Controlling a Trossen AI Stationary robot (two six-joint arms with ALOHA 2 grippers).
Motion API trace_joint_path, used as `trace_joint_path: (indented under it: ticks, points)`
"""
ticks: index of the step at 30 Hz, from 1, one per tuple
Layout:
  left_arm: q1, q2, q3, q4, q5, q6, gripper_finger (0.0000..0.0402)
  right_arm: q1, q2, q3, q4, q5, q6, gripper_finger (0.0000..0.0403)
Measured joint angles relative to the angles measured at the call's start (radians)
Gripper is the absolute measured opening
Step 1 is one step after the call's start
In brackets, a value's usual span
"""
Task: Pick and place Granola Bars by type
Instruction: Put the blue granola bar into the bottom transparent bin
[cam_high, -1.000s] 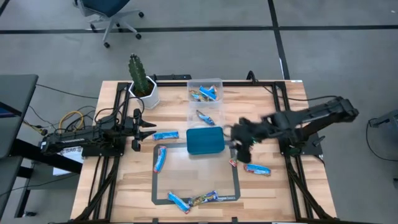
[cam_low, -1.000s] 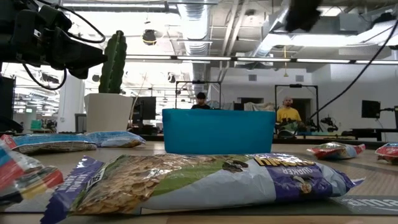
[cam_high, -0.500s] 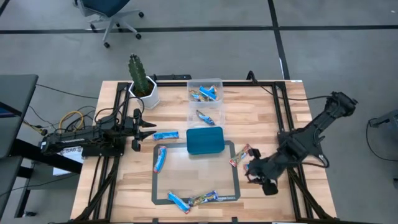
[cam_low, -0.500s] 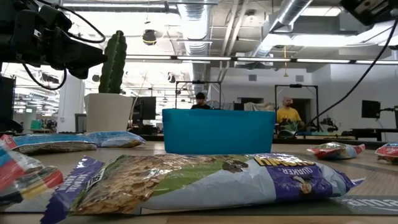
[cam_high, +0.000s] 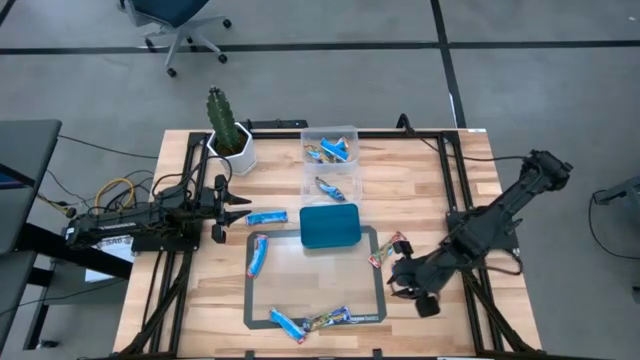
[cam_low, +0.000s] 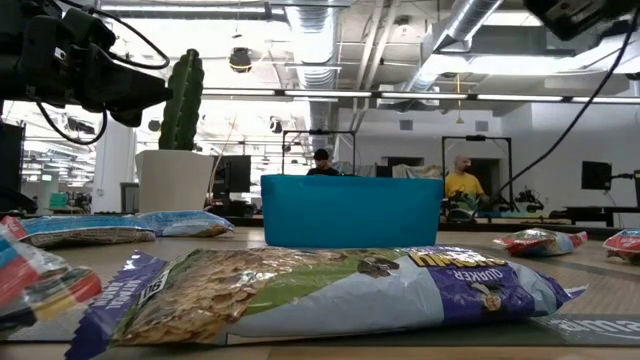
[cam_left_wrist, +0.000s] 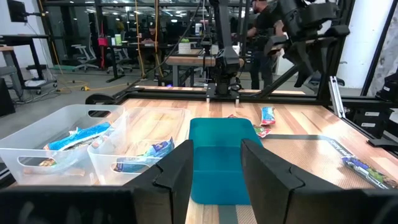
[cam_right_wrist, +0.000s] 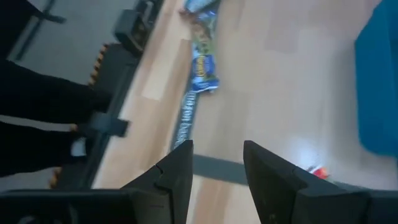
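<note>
Right end effector above bench, near bars

Right end effector (cam_high: 398, 281): fingers spread, empty, beside red granola bar (cam_high: 389, 248). Left end effector (cam_high: 243, 209): spread, parked near blue bar (cam_high: 266, 217).

**Both arms raised, fingers parted**

Right arm folds down from its base at the counter's right edge, elbow high, forearm angled inward, and the right end effector (cam_high: 402, 281) hovers near the counter's front right. Its wrist view shows two dark fingers (cam_right_wrist: 176, 175) spread apart with nothing between them. Left arm lies stretched out flat along the left side, left end effector (cam_high: 226, 207) pointing inward, fingers (cam_left_wrist: 177, 174) apart and empty.
</note>
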Motion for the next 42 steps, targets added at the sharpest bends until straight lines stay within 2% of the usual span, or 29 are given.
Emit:
trace_joint_path:
  ticks: [9,21,27,34,42]
  points:
    - [0.000,0.000,0.000,0.000,0.000,0.000,0.0126,-0.068,0.280,0.200,-0.020,0.001,-0.232,0.0155]
    - [0.000,0.000,0.000,0.000,0.000,0.000,0.0126,-0.084,0.565,0.385,0.004,-0.002,-0.462,0.0249]
    - [0.000,0.000,0.000,0.000,0.000,0.000,0.0126,-0.084,0.678,0.452,0.025,-0.051,-0.495,0.0255]
    - [0.000,0.000,0.000,0.000,0.000,0.000,0.0126,-0.087,0.788,0.528,0.058,-0.052,-0.495,0.0255]
    - [0.000,0.006,0.000,-0.001,0.000,0.000,0.0126,-0.099,0.858,0.541,0.097,-0.050,-0.475,0.0255]
